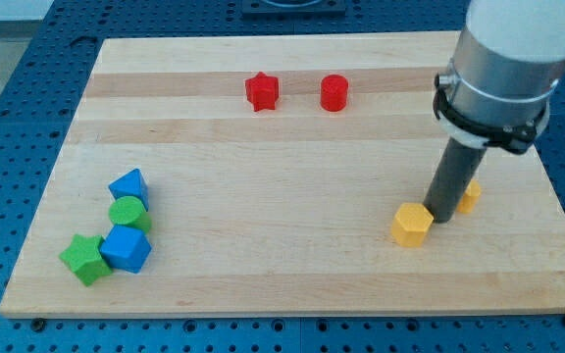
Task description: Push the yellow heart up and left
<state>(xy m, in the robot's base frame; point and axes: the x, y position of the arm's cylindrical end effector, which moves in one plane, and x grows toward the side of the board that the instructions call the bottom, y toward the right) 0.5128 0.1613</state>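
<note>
While the dark rod is standing near the wooden board's (292,284) right edge, my tip (440,218) is resting between two yellow blocks, touching or very nearly touching both. There is no claw on this arm to open or shut; the rod is simply bearing down at table height. Just left of my tip and slightly below it, a yellow block with flat facets (412,225) is sitting; whether this one or its neighbour is the heart I cannot tell. Just right of my tip and slightly above it, a second yellow block (469,197) is showing only partly, the rod covering much of it. My judgement: if the hidden piece is the heart, the tip is sitting on the wrong side for an up-left shove and needs to come round to that block's lower right. Well up and left of my tip, a red star block (261,91) and a red cylinder block (333,92) are lying; far left, a blue-and-green cluster is sitting apart.
</note>
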